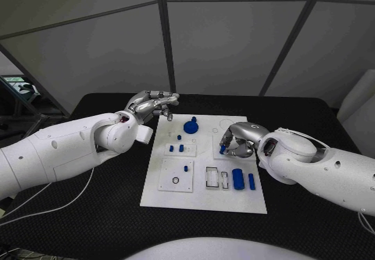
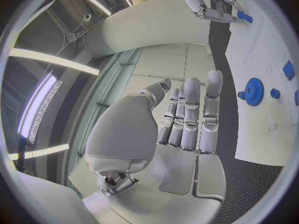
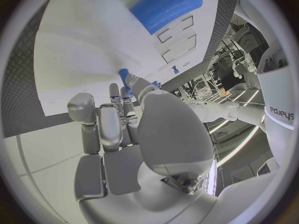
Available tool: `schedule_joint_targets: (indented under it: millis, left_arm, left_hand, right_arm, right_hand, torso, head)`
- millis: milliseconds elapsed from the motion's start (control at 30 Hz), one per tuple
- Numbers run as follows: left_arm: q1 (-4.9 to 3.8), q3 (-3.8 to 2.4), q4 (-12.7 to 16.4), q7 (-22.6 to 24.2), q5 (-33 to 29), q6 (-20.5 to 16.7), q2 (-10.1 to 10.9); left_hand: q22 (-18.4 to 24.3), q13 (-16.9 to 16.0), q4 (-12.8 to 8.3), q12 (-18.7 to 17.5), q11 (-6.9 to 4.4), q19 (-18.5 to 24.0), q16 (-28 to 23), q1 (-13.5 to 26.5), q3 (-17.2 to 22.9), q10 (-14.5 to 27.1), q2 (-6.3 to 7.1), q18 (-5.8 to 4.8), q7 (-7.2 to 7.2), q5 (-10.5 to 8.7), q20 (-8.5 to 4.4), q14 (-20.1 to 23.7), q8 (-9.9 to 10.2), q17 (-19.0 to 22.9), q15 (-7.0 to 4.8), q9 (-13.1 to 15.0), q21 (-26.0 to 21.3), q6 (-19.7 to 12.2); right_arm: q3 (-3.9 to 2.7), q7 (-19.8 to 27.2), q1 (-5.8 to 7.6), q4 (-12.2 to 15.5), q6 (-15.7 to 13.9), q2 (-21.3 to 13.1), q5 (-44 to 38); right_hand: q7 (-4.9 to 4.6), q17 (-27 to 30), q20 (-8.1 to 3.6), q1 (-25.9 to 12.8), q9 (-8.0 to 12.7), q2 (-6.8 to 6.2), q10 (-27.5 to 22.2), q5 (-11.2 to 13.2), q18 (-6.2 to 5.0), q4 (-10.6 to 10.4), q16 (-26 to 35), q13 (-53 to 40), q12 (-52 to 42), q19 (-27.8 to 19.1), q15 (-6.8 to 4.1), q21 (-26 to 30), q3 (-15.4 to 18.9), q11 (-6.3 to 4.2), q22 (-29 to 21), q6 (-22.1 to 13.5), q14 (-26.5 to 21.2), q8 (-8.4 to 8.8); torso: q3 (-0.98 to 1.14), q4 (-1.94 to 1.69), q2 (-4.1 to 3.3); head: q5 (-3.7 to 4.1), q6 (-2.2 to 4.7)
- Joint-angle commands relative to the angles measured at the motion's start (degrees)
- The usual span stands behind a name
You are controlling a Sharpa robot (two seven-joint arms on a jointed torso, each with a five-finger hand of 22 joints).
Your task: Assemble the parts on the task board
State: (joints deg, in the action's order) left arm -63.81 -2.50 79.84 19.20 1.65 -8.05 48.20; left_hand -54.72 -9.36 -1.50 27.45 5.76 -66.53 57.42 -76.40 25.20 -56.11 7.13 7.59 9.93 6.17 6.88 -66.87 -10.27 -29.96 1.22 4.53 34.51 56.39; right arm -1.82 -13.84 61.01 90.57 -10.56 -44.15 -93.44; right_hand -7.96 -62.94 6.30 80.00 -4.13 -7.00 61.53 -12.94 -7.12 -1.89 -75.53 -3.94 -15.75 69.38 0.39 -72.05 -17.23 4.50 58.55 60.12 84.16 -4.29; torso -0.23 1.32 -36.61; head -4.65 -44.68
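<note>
Placing a small blue peg into the task board [image 1: 203, 203] with the right hand [image 1: 237, 142].
Nearest lie a blue cylinder [image 1: 237, 179] and a blue bar [image 1: 251, 181], untouched; mid-board, the right hand pinches the peg [image 3: 124, 76] at the plate, which likely needs careful alignment next. Farther, the gear [image 1: 191, 127] stands; the left hand [image 1: 152, 104], released and holding nothing, hovers off the far-left corner above open desk [image 1: 86, 216].

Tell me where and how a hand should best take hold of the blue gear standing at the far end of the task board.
The blue gear stands at the far end of the task board, with a small blue piece right against its far side. Probably best: come from above and pinch its toothed rim across its width, as the small piece beside it sits lower. The empty left hand is nearest; the right hand holds a small blue part.
</note>
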Motion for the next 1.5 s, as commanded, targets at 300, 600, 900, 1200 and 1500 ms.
schedule_joint_targets:
  millis: [300, 600, 900, 1200, 1500]
  left_arm:
    - [-0.09, -0.05, 0.0, -0.1, 0.2, 0.9, 0.0]
    - [-0.09, -0.05, 0.0, -0.2, 0.2, 1.1, 0.0]
    - [-0.09, -0.05, 0.0, -0.3, 0.2, 1.1, 0.0]
    - [-0.09, -0.06, 0.0, -0.3, 0.2, 1.1, 0.1]
    - [-0.1, -0.06, 0.0, -0.4, 0.2, 1.2, 0.1]
  left_hand:
    - [0.1, 0.1, 0.0, 0.0, 0.07, 0.3, 0.0, 0.0, -0.4, 0.5, -0.51, 2.9, -0.11, -0.2, -0.01, 0.3, 0.0, 0.1, 0.09, -0.1, -0.2, -0.4]
    - [0.1, 0.1, 0.1, 0.0, 0.09, 0.3, 0.0, 0.1, -0.5, 0.5, -0.48, 2.89, -0.08, -0.23, 0.01, 0.3, 0.0, 0.1, 0.11, -0.1, -0.3, -0.4]
    - [0.1, 0.1, 0.1, 0.0, 0.09, 0.3, 0.0, 0.1, -0.5, 0.5, -0.48, 2.89, -0.08, -0.23, 0.01, 0.3, 0.0, 0.1, 0.11, -0.1, -0.3, -0.4]
    - [0.1, 0.1, 0.1, 0.0, 0.1, 0.3, 0.0, 0.1, -0.6, 0.6, -0.47, 2.89, -0.08, -0.23, 0.01, 0.3, 0.0, 0.1, 0.12, -0.1, -0.3, -0.4]
    - [0.1, 0.1, 0.1, 0.0, 0.1, 0.3, 0.0, 0.1, -0.6, 0.6, -0.47, 2.89, -0.08, -0.23, 0.01, 0.3, 0.0, 0.1, 0.12, -0.1, -0.3, -0.4]
  right_arm:
    - [-0.03, 0.1, 0.09, -0.2, 0.7, 0.3, 0.0]
    - [-0.03, 0.7, 0.09, -0.4, 0.0, 0.7, 0.3]
    - [-0.03, 1.1, 0.08, -0.5, -0.2, 0.9, 0.5]
    - [-0.03, 1.1, 0.08, -0.5, 0.1, 1.0, 0.6]
    - [-0.03, 0.7, 0.08, -0.6, 0.9, 1.1, 0.6]
  right_hand:
    - [-0.05, -0.2, -0.08, 0.1, 0.2, -0.15, 0.9, 0.6, 0.55, -0.2, -0.5, 0.2, 0.0, 0.7, -0.48, -0.4, -0.6, -0.02, 0.4, -0.3, 1.2, 0.36]
    - [-0.24, 0.0, -0.09, 0.0, 0.3, -0.4, 1.0, 0.7, 0.55, -0.3, -0.4, 0.2, 0.1, 0.7, -0.43, -0.4, -0.8, 0.06, 0.4, -0.6, 1.1, 0.55]
    - [-0.29, 0.2, -0.08, 0.0, 0.2, -0.31, 1.3, 0.6, 0.54, -0.4, -0.3, 0.2, 0.1, 0.6, -0.42, -0.4, -1.1, 0.07, 0.3, -0.5, 1.1, 0.48]
    - [-0.49, 0.2, -0.13, 1.1, -0.1, 0.44, 2.8, 1.6, 0.54, -0.3, -0.4, 0.2, 0.3, 0.6, -0.51, -0.5, -3.0, -0.01, 0.4, 1.4, 1.1, -0.3]
    - [0.95, -0.1, -0.95, 1.9, -1.1, 2.09, 7.4, 3.9, 0.65, -0.1, -0.7, -0.4, -0.3, 1.0, -1.6, -1.1, -5.7, -1.47, 1.3, 6.6, 1.2, -2.52]
  torso:
    - [0.03, 0.07, 0.02]
    - [0.02, 0.04, 0.0]
    - [0.0, 0.03, 0.01]
    - [0.01, 0.03, 0.05]
    - [0.03, 0.03, 0.04]
  head:
    - [-0.01, -0.17]
    - [0.08, -0.22]
    - [0.1, -0.35]
    - [0.05, -0.44]
    - [0.08, -0.5]
